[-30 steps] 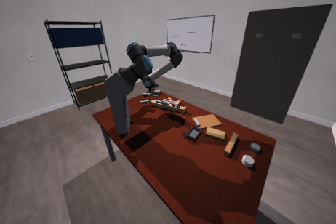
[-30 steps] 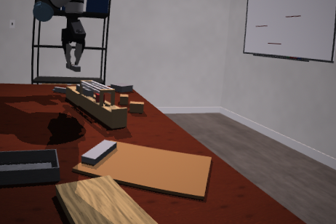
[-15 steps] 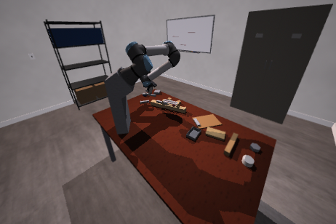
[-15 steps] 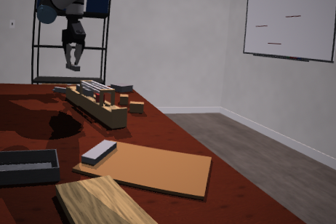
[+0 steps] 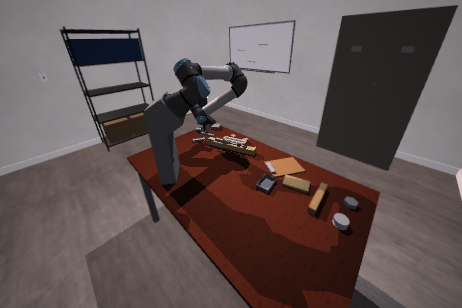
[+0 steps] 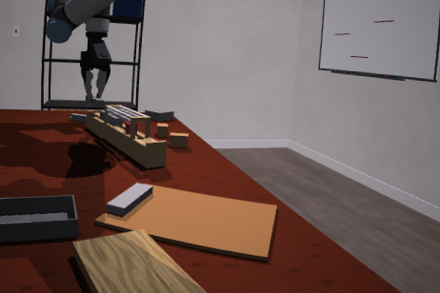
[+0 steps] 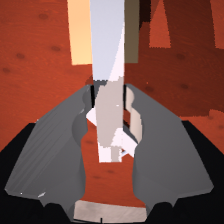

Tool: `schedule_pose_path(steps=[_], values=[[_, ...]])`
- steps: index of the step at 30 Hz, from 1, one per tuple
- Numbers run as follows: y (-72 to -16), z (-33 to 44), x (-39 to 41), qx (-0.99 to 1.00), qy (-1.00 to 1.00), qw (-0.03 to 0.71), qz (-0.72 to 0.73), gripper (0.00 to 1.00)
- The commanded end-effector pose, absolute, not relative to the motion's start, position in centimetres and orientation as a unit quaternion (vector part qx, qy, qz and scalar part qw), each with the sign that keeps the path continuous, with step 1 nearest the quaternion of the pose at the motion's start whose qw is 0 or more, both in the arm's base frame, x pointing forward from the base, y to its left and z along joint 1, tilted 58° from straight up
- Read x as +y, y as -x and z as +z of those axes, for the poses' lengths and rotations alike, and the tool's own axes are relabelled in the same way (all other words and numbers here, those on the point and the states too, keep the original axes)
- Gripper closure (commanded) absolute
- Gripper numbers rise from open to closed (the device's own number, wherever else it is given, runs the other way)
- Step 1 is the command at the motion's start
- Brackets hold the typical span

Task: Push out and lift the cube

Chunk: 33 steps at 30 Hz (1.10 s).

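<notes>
My gripper point(image 5: 206, 132) point(image 6: 95, 97) point(image 7: 108, 86) is shut on a pale bar point(image 6: 97, 102) point(image 7: 109, 122), just beyond and above the far end of the wooden channel as the exterior camera sees it. In the wrist view the bar lines up with the channel point(image 5: 245, 151) point(image 6: 138, 150) point(image 7: 80, 32). The slatted roof point(image 6: 126, 112) stands over the channel's middle. The red cube point(image 6: 128, 126) shows partly under it, behind a post. A grey piece point(image 6: 113, 120) is in the channel behind the cube. I cannot tell whether the bar touches the channel.
A grey tool point(image 5: 198, 140) point(image 6: 78, 117) lies beside the far end. A grey block point(image 5: 216, 127) point(image 6: 160, 114) and two small wooden blocks point(image 6: 162, 129) point(image 6: 179, 140) stand on the other side. An orange board point(image 5: 290, 166) point(image 6: 214, 224) and a dark tray point(image 6: 52, 232) lie nearer the exterior camera.
</notes>
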<state>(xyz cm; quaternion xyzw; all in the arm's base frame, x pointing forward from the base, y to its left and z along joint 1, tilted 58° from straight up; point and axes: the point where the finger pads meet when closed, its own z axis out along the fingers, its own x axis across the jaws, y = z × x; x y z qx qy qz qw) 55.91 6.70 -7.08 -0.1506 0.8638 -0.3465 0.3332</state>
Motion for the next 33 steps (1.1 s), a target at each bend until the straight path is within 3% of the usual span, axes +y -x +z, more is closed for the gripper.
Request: schedule_pose_path(steps=[1, 33], values=[[-56.7, -7.4, 6.6, 0.863, 0.152, 0.337, -0.345, 1.0], [-58.0, -8.5, 5.7, 0.863, 0.153, 0.336, -0.345, 1.0]])
